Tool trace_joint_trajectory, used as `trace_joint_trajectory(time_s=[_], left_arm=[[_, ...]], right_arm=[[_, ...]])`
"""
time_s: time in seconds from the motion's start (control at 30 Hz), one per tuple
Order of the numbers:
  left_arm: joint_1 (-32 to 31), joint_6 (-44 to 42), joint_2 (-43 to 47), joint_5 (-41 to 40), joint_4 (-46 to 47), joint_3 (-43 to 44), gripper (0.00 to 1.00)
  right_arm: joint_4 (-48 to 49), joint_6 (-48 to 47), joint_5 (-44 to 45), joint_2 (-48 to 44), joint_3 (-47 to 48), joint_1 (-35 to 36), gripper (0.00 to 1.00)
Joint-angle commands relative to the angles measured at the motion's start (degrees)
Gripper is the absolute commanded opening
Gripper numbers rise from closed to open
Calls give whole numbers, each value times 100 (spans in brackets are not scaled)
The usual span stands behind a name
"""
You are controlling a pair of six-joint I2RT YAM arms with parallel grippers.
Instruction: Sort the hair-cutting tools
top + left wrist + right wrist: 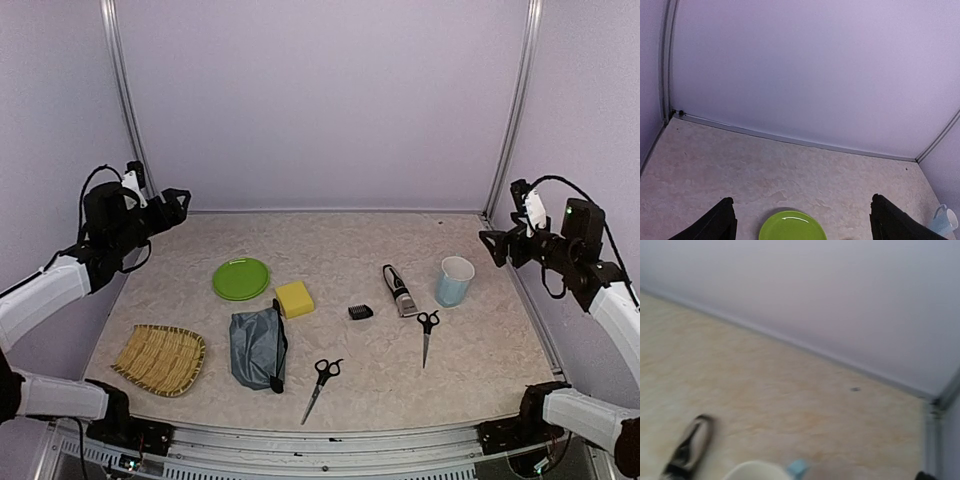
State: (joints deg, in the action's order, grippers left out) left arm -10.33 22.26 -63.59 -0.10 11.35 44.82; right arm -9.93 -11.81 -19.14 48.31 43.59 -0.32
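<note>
The clipper (399,290) (likely hard, slick, heaviest: grip its waist), light guard (360,312), and thin, stiff right scissors (427,335) and front scissors (322,385) lie flat on the table (480,350), while the left claw (172,207) and right claw (492,247) hang open, empty, well apart.

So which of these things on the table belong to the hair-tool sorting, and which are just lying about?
For the job:
electric clipper
clipper guard
scissors beside the clipper
scissors near the front edge

Lying about:
yellow sponge
grey pouch
green plate
woven tray
pale blue cup
The last three might be sorting spots.
</note>
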Motion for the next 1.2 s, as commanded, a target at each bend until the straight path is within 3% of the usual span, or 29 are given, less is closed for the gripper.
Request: trace_joint_trajectory(time_s=[0.0, 0.07, 0.17, 0.37, 0.6, 0.83, 0.93, 1.17], left_arm=[[-530, -90, -437, 704, -1224, 559, 86], [-777, -90, -705, 899, -1741, 890, 83], [-1208, -198, -984, 976, -2478, 1306, 78], [-2304, -121, -1425, 414, -3932, 1794, 73], [-3168, 485, -1831, 5, -4981, 1838, 71], [-3728, 881, -2266, -188, -4778, 1894, 75], [-4067, 1114, -2768, -605, -5186, 2336, 74], [-4775, 2063, -3727, -1473, -5959, 3248, 75]], right_arm=[[-864, -909, -1821, 90, 134, 40, 100], [-1014, -1180, -2340, 225, 220, 72, 100], [-1208, -1370, -2337, 683, 451, 327, 94], [-1628, -1879, -1614, 1666, 874, 1421, 79], [-1510, -1776, -824, 2495, 1039, 2285, 68], [-1545, -1044, 497, 3992, 1802, 2510, 73], [-1700, -793, 1060, 4563, 2261, 2658, 78], [-2104, -440, 1324, 5534, 3086, 2782, 75]])
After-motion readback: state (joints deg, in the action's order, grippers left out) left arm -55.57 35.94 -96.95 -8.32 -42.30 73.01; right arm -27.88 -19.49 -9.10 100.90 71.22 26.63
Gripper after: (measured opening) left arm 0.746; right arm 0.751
